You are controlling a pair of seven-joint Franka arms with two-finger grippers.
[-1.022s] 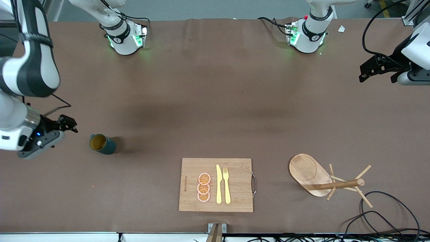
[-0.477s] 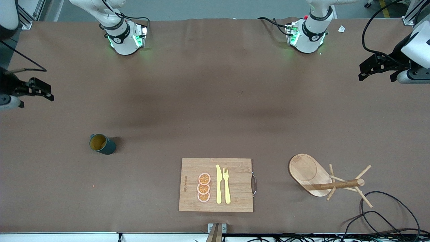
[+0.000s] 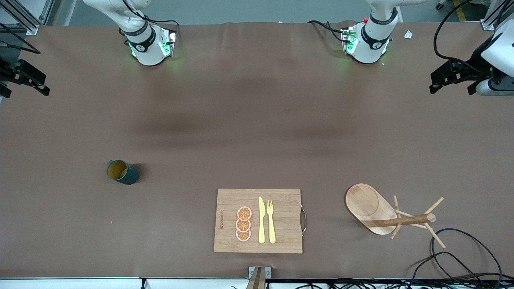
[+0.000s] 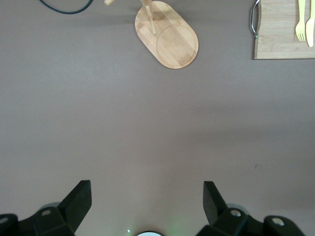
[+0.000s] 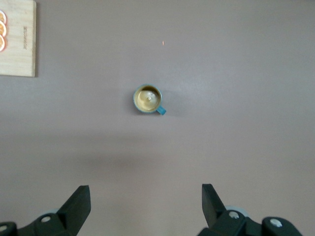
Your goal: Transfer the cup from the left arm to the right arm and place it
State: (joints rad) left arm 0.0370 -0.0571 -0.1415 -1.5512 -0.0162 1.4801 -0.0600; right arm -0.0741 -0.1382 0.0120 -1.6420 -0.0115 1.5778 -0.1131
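The cup (image 3: 122, 172) is a dark teal mug with a tan inside. It stands upright on the brown table toward the right arm's end, with nothing touching it. It also shows in the right wrist view (image 5: 147, 100), seen from high above. My right gripper (image 3: 25, 86) is open and empty, high over the table's edge at the right arm's end, well away from the cup. Its fingers frame bare table in the right wrist view (image 5: 146, 196). My left gripper (image 3: 451, 85) is open and empty, high over the left arm's end of the table (image 4: 146, 192).
A wooden cutting board (image 3: 285, 220) with a yellow knife (image 3: 261, 220), a fork (image 3: 271, 221) and orange slices (image 3: 243, 224) lies near the front camera. A wooden mug stand (image 3: 371, 208) stands upright beside it. Black cables (image 3: 461, 249) trail by that corner.
My right gripper has pulled away from beside the cup, rising and moving toward the robots' end of the table. The cup has not moved. My left gripper has barely shifted.
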